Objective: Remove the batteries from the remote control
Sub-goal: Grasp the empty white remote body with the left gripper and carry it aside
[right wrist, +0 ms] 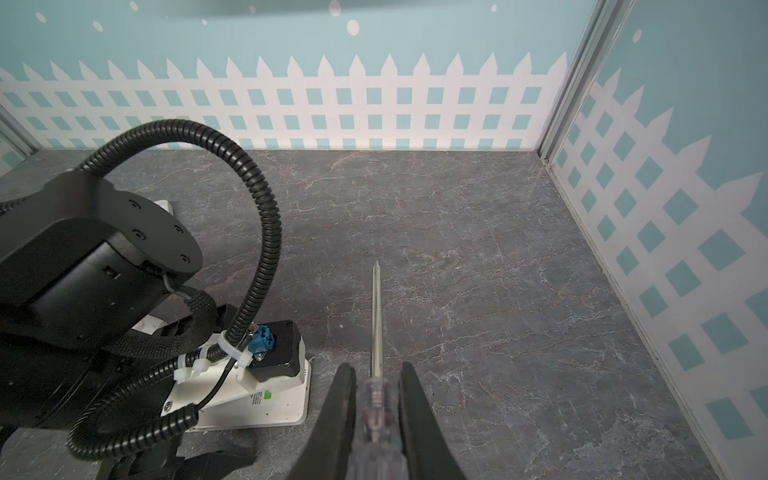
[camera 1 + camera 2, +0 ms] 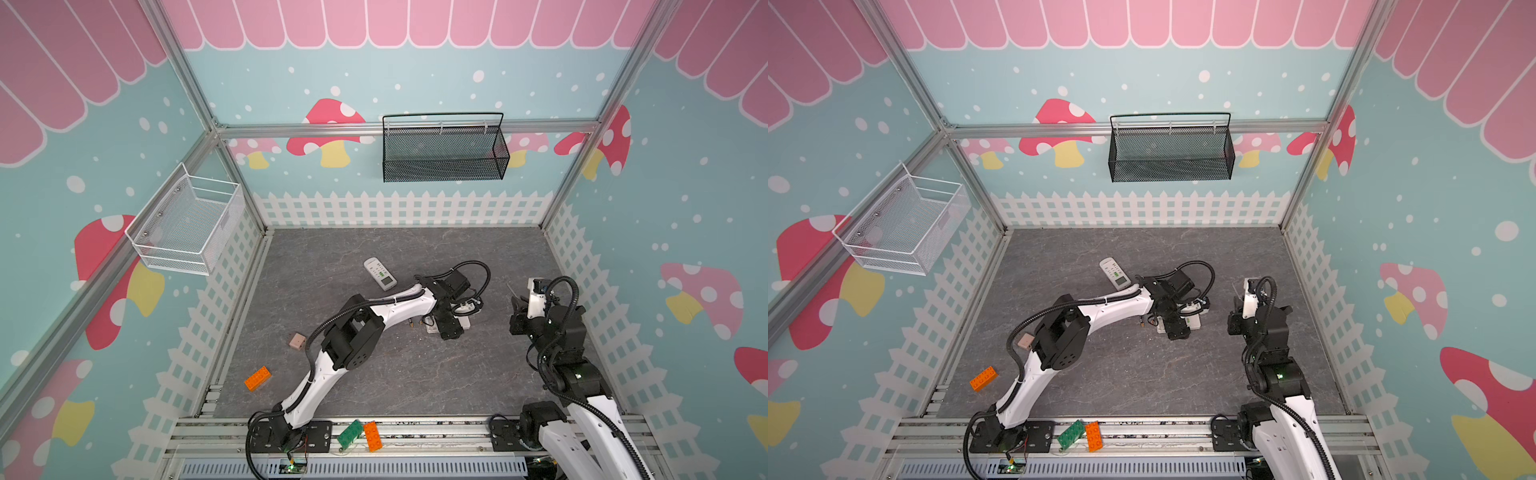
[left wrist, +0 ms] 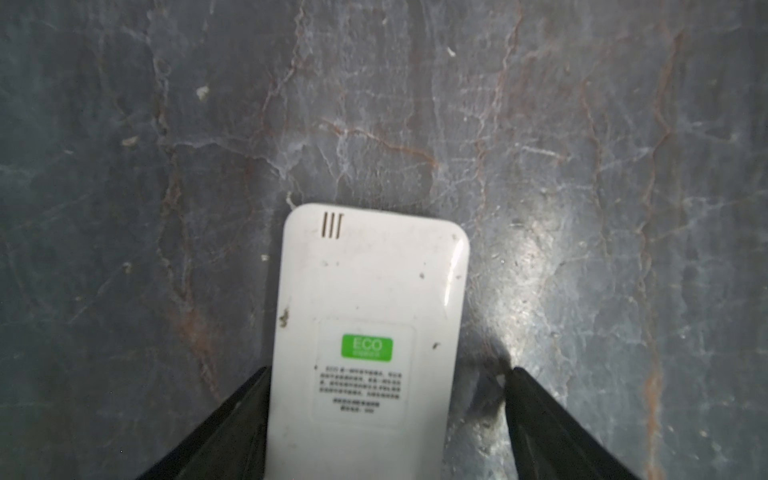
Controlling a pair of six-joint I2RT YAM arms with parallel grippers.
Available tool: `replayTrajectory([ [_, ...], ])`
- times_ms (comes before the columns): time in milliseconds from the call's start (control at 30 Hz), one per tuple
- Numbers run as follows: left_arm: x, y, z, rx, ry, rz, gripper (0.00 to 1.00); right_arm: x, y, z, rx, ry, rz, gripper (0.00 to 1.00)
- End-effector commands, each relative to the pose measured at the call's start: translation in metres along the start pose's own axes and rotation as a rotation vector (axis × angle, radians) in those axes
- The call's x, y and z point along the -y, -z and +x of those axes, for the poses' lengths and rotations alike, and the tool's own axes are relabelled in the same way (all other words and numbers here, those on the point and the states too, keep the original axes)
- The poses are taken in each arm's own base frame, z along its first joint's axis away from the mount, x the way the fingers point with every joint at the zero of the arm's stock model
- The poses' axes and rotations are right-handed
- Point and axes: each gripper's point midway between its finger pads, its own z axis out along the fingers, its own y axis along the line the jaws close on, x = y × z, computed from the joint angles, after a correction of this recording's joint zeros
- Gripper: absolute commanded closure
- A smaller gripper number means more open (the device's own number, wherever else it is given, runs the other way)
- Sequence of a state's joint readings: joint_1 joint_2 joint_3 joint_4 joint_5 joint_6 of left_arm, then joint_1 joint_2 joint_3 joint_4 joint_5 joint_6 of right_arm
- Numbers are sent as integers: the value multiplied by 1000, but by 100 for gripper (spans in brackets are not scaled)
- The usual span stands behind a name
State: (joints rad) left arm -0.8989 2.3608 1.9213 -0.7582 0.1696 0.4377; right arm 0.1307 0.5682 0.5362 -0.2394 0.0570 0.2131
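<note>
A white remote control [image 3: 365, 291] lies back up on the grey table, a green ECO sticker on it. My left gripper [image 3: 390, 370] straddles it, open: one finger [image 3: 249, 415] is against the remote's edge, the other finger [image 3: 536, 415] stands apart from it. In both top views this gripper [image 2: 449, 329] [image 2: 1177, 328] covers most of the remote [image 2: 430, 328]. A tiny slim dark and orange battery [image 2: 411, 323] lies on the table just left of it. My right gripper [image 1: 378, 370] [image 2: 517, 311] is shut on a clear-handled screwdriver [image 1: 376, 316], held above the table to the right.
A second white remote [image 2: 380, 273] lies face up behind the left arm. A tan block [image 2: 297, 341] and an orange brick [image 2: 257, 378] lie at the left, a green brick [image 2: 350, 432] and an orange brick [image 2: 372, 436] on the front rail. A black basket [image 2: 444, 149] and a white basket [image 2: 187, 224] hang on the walls.
</note>
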Motion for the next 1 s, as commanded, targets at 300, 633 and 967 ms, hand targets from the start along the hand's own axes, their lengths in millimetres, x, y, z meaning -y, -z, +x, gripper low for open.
replayTrajectory([
  [300,1,3,-6,-1,20,-10,55,6,-1,1,8,10,29,100],
  [633,-15,80,-29,131,167,-115,55,0,-6,7,-23,7,-6,100],
  [967,-68,168,36,258,447,-292,58,-4,-22,16,-33,-100,-22,100],
])
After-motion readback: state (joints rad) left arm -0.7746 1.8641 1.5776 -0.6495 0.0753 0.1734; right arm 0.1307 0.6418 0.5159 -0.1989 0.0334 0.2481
